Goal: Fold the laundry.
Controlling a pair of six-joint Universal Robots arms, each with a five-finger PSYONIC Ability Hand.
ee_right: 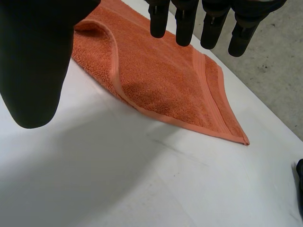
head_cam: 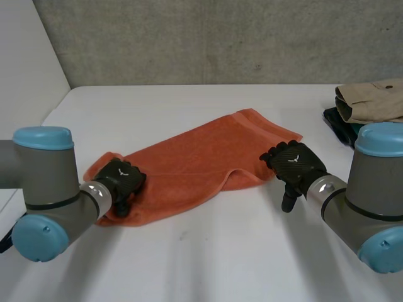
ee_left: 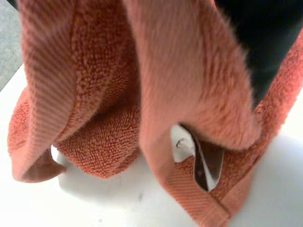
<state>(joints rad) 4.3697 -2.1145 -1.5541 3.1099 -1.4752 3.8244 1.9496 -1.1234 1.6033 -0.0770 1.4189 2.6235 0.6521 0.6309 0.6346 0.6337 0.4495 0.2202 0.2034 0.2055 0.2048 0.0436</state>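
**Towel Fold: One-Sided Grip Hazard**

The orange towel [head_cam: 201, 163] lies across the white table [head_cam: 208, 251]. My left hand [head_cam: 121, 179] is curled round its bunched left corner. My right hand [head_cam: 295, 163] hangs over the right edge, fingers straight, holding nothing. Risk: lifting from the left alone would likely drag the towel and fold it crooked. A white label [ee_left: 210, 165] shows inside the fold; its writing is unreadable.

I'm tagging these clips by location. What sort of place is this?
Probably a robotics lab or test bench rather than a home: a bare white table stands against a raw concrete wall, with an orange towel and a small pile of clothes laid out as practice laundry.
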